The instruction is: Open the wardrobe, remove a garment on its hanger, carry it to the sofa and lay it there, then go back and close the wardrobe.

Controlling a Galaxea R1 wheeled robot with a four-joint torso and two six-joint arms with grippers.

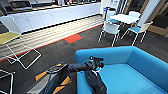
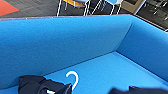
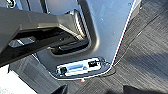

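Left gripper (image 1: pixel 98 65): positioned above the sofa (image 1: pixel 135 62) seat; fingers open. The black garment (image 1: pixel 96 82) lies on the seat, with the hanger (image 2: pixel 73 78) hook resting on the blue cushion.

1. The sofa (image 1: pixel 130 72) is showing bright blue.
2. The garment (image 1: pixel 96 83) is lying black on it, at six o'clock.
3. The hanger (image 2: pixel 73 77) hook is showing white.
4. The floor (image 1: pixel 62 50) is showing dark grey with a red patch (image 1: pixel 73 38) at eleven o'clock.

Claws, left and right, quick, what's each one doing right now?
Left claw: over the sofa by the garment; open.
Right claw: open; moving or still cannot be told.
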